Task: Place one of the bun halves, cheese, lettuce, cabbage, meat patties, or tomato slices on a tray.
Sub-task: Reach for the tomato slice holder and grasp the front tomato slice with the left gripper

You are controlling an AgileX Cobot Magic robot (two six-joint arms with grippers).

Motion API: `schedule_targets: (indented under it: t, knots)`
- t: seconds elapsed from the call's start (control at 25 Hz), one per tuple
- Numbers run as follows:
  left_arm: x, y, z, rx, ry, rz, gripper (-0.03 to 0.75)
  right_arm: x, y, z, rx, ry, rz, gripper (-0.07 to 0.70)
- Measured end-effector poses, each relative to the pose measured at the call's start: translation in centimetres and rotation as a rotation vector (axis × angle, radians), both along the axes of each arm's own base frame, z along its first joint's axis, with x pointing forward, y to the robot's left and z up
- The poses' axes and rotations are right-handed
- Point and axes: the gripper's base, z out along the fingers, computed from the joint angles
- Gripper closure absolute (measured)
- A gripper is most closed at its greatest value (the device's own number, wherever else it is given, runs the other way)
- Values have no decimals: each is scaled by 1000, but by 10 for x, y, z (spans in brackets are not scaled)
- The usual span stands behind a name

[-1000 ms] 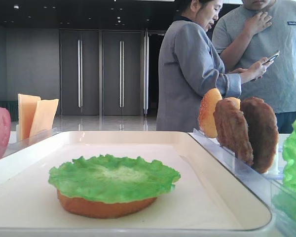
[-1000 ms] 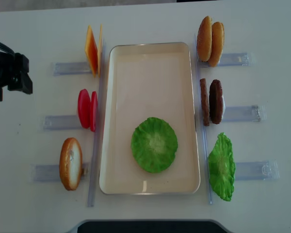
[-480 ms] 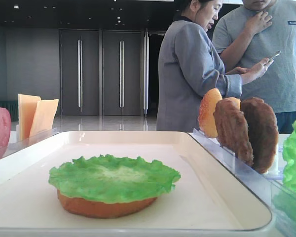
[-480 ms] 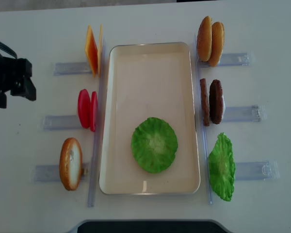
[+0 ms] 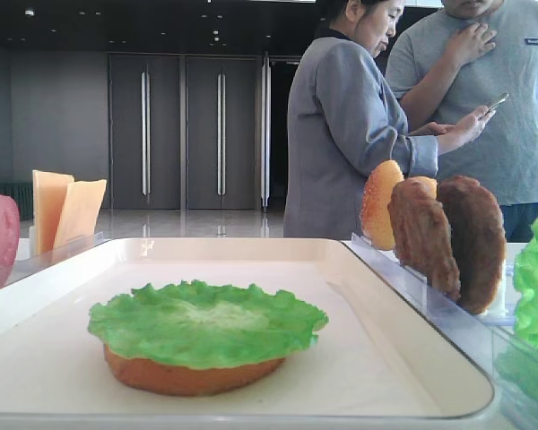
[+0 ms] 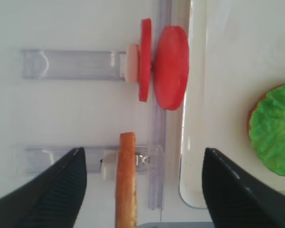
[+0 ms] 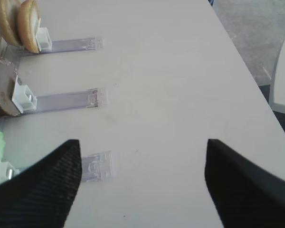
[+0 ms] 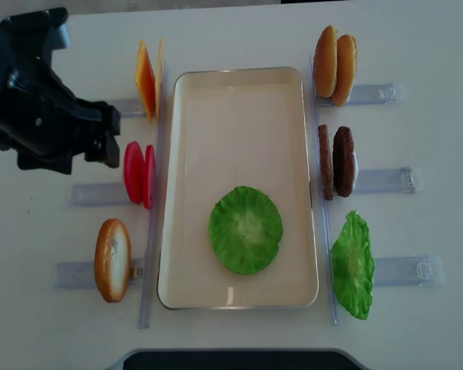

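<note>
Two tomato slices [image 8: 138, 174] stand on edge in a clear holder [image 8: 99, 193] just left of the tray [image 8: 239, 116], outside its rim. In my left wrist view the same pair [image 6: 164, 66] sits ahead of my fingers, the thinner slice left of the thicker one, both upright and apart from my pads.

On the tray lies a lettuce [image 8: 245, 229] leaf, flat, on top of an orange-brown bun disc [image 5: 193, 374]; the low front view shows the leaf overhanging the disc all round.

Cheese [image 8: 147, 79] slices stand in the holder beyond the tomatoes. A bun half [image 8: 112, 259] stands on edge in the nearest left holder; in my left wrist view it shows as a thin orange edge [image 6: 127, 180] between my fingertips' line of sight.

Right of the tray: two bun halves [image 8: 334, 65], then the meat patties [image 8: 336, 161], then a second green leaf [image 8: 353, 264], each set upright in its own holder.

My left gripper [image 8: 100, 142] hovers just beside the tomato slices, fingers [image 6: 52, 190] spread wide, gripping nothing.

My right gripper [image 7: 140, 185] hangs over bare table right of the holders, fingers [image 7: 38, 190] wide apart, nothing between them.

Two people stand behind the table in the front view.
</note>
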Motion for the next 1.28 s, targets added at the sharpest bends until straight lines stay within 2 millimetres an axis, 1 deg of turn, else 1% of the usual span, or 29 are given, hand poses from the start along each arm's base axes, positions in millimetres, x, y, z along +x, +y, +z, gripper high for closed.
schedule_targets:
  t: [0.12, 0.24, 0.48, 0.72, 0.92, 1.28]
  knots:
    - [5, -13, -11, -1, 25, 10, 140, 0, 0, 0, 0, 0, 0, 118]
    - [15, -19, -19, 1, 43, 27, 140, 0, 0, 0, 0, 0, 0, 118]
    - [39, -27, -21, -10, 44, 60, 140, 0, 0, 0, 0, 0, 0, 118]
    - [56, -38, -32, -44, 89, 74, 140, 0, 0, 0, 0, 0, 0, 118]
    - [63, -43, -41, -51, 115, 79, 140, 0, 0, 0, 0, 0, 0, 118]
    - [66, -44, -49, -41, 135, 60, 140, 0, 0, 0, 0, 0, 0, 118]
